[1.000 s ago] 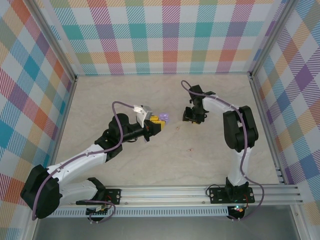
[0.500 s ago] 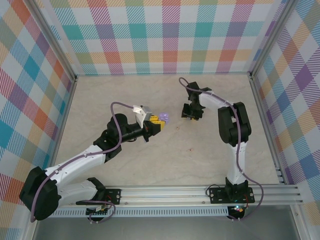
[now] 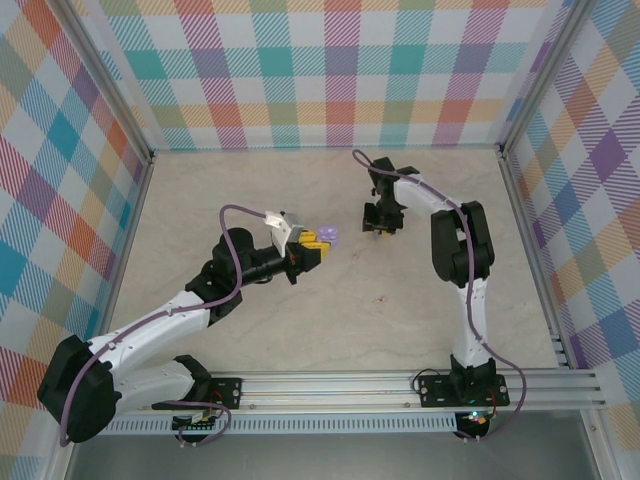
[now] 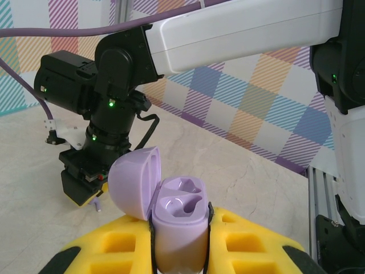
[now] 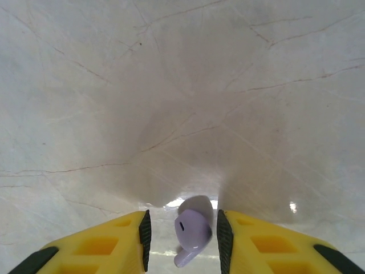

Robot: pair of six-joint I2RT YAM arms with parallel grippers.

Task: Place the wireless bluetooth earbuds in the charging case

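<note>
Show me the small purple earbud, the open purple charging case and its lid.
Small purple earbud (image 5: 193, 227): right wrist view, on its rounded head.
Open purple charging case (image 4: 178, 235): left wrist view, on its front wall.
Lid of the case (image 4: 131, 184): left wrist view, on its domed shell.

Left arm (image 3: 150, 335) stretches forward and low, left hand (image 3: 318, 244) clamped on the case (image 4: 178, 222). Right arm (image 3: 455, 250) reaches forward, wrist bent, right hand (image 5: 181, 237) pointing down, fingers (image 5: 97, 246) parted either side of an earbud (image 5: 192, 227).
</note>
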